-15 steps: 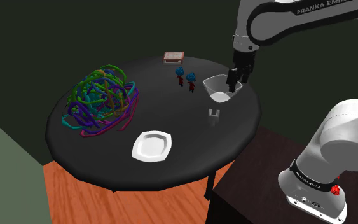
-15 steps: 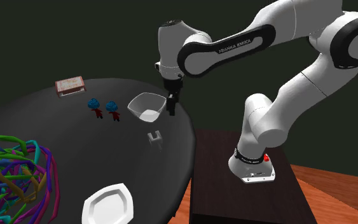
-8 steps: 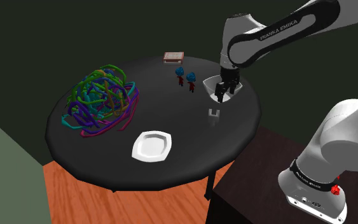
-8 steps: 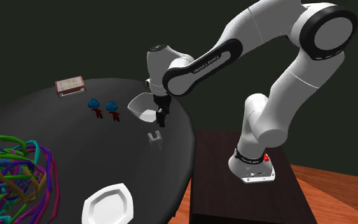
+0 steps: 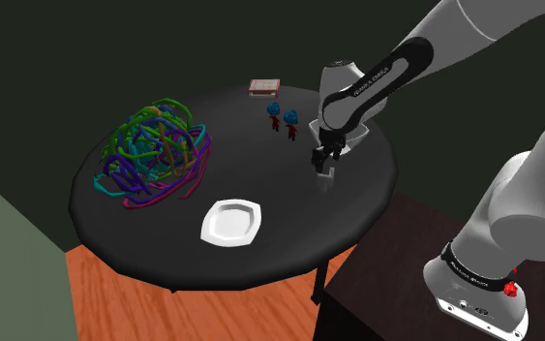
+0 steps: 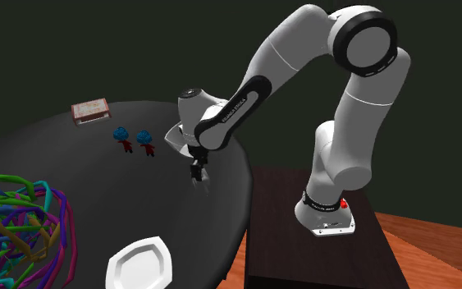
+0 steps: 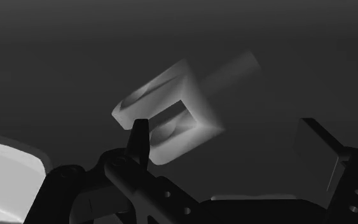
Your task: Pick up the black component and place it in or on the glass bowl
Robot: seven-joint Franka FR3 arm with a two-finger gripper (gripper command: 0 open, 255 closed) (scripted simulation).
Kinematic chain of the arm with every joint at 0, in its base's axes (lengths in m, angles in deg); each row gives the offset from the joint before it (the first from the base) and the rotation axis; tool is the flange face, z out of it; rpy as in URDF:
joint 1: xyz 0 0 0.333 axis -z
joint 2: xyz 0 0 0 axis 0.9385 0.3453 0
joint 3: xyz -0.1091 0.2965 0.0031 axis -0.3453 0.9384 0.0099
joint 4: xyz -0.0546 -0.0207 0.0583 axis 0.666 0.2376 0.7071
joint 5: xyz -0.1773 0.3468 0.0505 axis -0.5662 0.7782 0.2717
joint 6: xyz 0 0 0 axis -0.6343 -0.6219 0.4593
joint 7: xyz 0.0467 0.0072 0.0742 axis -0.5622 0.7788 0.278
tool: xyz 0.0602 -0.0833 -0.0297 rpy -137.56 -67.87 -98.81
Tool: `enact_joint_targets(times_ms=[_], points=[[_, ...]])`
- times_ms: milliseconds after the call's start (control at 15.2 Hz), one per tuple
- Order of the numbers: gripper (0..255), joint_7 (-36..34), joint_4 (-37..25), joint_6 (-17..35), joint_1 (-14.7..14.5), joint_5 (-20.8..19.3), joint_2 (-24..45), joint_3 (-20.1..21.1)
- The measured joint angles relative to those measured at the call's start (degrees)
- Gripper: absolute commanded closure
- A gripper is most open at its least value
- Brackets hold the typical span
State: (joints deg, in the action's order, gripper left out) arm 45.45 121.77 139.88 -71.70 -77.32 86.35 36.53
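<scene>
Setting: room in a home, simulator-rendered. Round black table (image 5: 135, 228) stands on a reddish plank floor (image 5: 115, 300). A grey-green wall (image 5: 4, 262) is at the shoulder view's left, with a dark wall behind. Household items on top: white plate (image 5: 231, 221), two blue-headed toy figures (image 5: 282, 116), tangle of coloured loops (image 5: 152, 150), small flat box (image 5: 264, 87).

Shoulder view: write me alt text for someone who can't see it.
A white robot arm's black gripper hangs just above a small pale component on a round black table. Also on the table: a tangle of coloured loops, a white plate, two blue-topped figures and a flat box.
</scene>
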Motion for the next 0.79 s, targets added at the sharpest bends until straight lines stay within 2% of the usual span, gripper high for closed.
enact_joint_targets(times_ms=[264, 792], points=[[0, 2.0, -2.8, 5.0, 0.0, 2.2, 7.9, 0.0], [0, 3.3, -2.9, 10.8, 0.3, 3.9, 13.7, 0.4]])
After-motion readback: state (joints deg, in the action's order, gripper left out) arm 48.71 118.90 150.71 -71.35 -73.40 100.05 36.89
